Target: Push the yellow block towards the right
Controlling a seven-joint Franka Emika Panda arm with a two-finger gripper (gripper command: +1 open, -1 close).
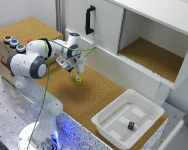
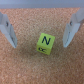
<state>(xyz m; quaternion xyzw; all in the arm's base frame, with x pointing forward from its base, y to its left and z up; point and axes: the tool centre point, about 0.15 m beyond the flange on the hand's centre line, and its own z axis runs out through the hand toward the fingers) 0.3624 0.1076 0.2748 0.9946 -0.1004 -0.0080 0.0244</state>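
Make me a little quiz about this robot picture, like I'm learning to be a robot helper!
1. True or false: the gripper is squeezing the yellow block.
2. What letter is printed on the top of the yellow block?
3. Where is the small dark block? A) in the white tray B) inside the open cabinet C) on the cork tabletop beside the yellow block

Key:
1. False. In the wrist view the fingers stand apart and the block sits between them, untouched.
2. N.
3. A.
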